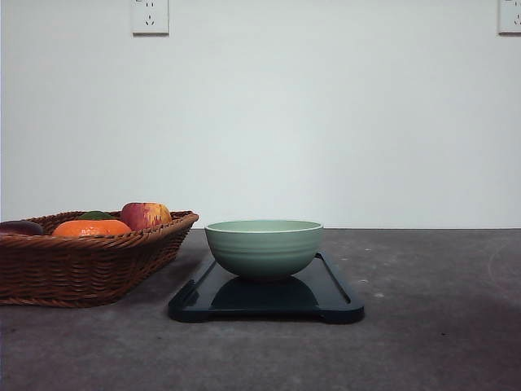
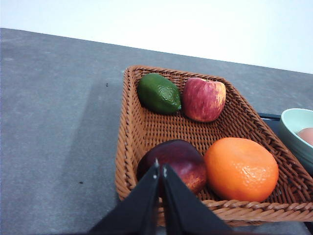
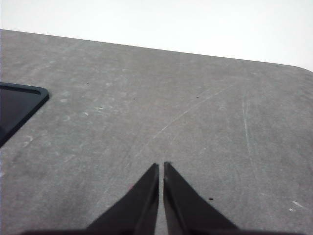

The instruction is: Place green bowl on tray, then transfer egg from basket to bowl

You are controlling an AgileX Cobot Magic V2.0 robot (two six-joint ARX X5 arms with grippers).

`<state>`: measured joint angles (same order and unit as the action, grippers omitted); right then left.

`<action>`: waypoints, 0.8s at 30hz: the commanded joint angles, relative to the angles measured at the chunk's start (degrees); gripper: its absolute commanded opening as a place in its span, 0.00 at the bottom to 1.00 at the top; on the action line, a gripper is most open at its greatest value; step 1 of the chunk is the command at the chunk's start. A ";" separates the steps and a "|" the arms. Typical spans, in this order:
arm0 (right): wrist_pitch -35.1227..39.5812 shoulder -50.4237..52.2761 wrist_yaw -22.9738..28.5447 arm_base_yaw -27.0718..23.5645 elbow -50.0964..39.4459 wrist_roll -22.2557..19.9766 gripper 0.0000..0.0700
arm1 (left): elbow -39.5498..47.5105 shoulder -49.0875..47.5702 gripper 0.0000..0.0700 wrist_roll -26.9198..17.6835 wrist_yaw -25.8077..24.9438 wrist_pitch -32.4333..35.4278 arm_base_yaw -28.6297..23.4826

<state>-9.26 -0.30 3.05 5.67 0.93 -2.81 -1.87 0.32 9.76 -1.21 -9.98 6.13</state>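
Looking first at your left gripper (image 2: 160, 169), you see its two black fingers pressed together at the tips, with nothing between them. It hangs above the near wall of the wide brown woven wicker basket (image 2: 129, 147), just over a dark purple-red round fruit (image 2: 173, 164). Beside that fruit lies a big round orange (image 2: 240, 169); farther in the basket you find a red-yellow apple (image 2: 204, 99) and a dark green lime-like fruit (image 2: 158, 93), the two touching each other.

Your right gripper (image 3: 161, 169) is closed in the same way, its fingers meeting and holding nothing. It is over the bare grey table (image 3: 195, 122), and a corner of the flat glossy black-navy rectangular tray (image 3: 17, 105) shows well apart from it.

In the front view, the round pale sage-green bowl (image 1: 264, 247) stands upright on the tray, toward its far part, and the basket is just beside the tray on the left. In the left wrist view, a pale pinkish rounded thing (image 2: 306, 134), most likely the egg, lies inside the bowl, well apart from the left fingers.
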 commanded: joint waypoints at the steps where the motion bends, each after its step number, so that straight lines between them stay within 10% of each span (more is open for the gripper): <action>1: 0.22 0.09 0.00 0.09 -0.22 -0.22 0.01 | 0.96 -0.04 0.00 0.00 0.15 0.90 0.00; 24: 0.22 0.09 0.00 0.09 -0.22 -0.22 0.01 | 0.96 -0.04 0.00 0.00 0.17 0.90 0.00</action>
<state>-9.26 -0.30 3.05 5.67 0.93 -2.81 -1.87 0.32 9.76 -1.21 -9.98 6.13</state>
